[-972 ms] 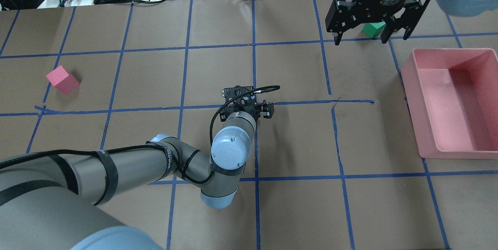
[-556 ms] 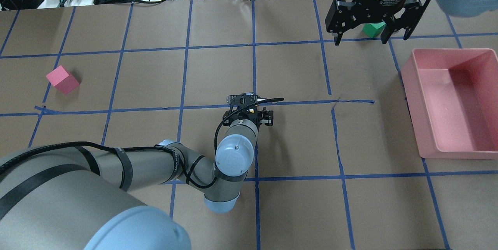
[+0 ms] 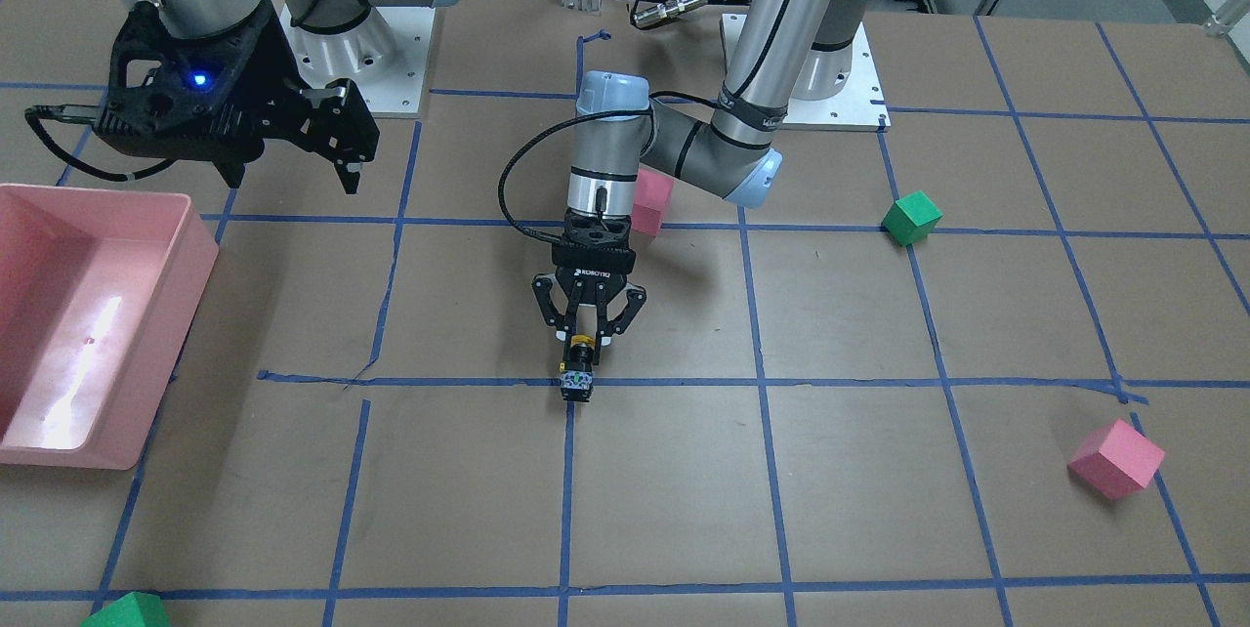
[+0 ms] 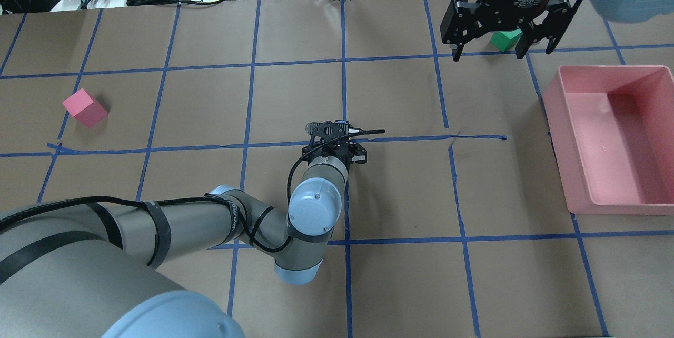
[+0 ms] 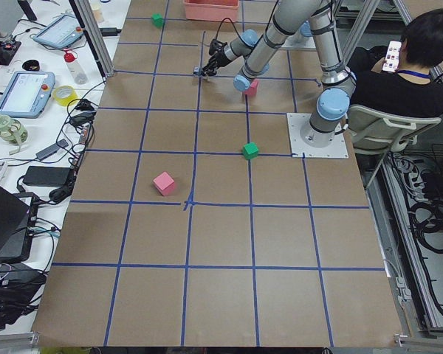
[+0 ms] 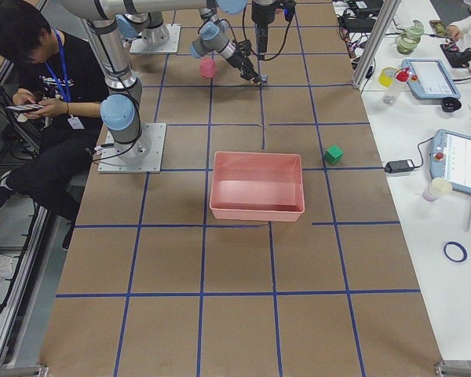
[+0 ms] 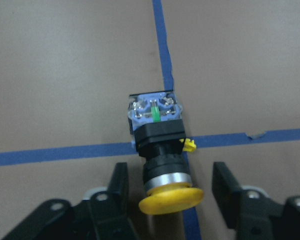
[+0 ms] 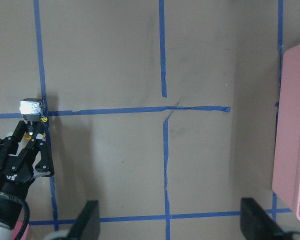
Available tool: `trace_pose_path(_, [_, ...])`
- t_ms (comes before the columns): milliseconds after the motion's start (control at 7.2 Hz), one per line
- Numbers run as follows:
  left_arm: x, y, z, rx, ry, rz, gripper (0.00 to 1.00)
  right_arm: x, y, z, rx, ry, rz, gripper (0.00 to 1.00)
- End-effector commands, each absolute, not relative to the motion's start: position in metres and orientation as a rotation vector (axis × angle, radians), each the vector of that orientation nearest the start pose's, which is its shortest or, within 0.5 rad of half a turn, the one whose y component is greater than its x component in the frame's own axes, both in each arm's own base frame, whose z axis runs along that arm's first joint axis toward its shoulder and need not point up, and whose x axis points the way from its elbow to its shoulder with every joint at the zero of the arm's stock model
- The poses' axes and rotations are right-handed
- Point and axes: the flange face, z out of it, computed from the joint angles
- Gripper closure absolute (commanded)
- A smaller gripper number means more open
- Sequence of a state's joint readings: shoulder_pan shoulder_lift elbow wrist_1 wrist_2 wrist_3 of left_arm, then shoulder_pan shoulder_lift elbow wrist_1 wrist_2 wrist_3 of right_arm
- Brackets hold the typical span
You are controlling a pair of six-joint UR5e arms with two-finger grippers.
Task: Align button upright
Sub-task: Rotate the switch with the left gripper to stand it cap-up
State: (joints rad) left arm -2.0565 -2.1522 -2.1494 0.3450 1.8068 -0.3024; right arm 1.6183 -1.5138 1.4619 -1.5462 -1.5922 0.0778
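The button lies on its side on a blue tape crossing, with its yellow cap toward my left gripper and its silvery-green terminal base pointing away. My left gripper is closed on the button, low over the table, with one finger on each side of the cap. In the front view the button sits between the left gripper's fingertips. From overhead only its base peeks past the wrist. My right gripper is open and empty, high at the far right.
A pink bin stands at the right edge. A green cube lies beside the bin. A pink cube lies far left. Another pink cube sits behind the left arm and another green cube nearby. Cables line the far edge.
My left arm's wrist has shifted slightly and the gripper has settled around the button's cap end. The right arm has not moved.
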Motion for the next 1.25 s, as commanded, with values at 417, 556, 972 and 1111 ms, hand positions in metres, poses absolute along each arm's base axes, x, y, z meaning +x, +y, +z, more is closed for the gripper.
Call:
trace_pose_path(417, [-0.334, -0.485, 0.273, 0.033, 3.118, -0.663, 1.0, 0.156, -0.511, 0.51, 0.047, 3.161, -0.043, 0.0])
trace_pose_path(556, [-0.331, -0.5, 0.296, -0.021, 3.174, -0.405, 1.0, 0.156, -0.511, 0.51, 0.047, 3.161, -0.043, 0.0])
trace_pose_path(972, [-0.316, -0.527, 0.307, -0.931, 3.345, 0.188, 1.0, 0.156, -0.511, 0.51, 0.047, 3.161, -0.043, 0.0])
trace_pose_path(1111, [-0.321, -0.528, 0.296, -1.296, 3.232, 0.361, 1.0, 0.156, -0.511, 0.51, 0.047, 3.161, -0.043, 0.0])
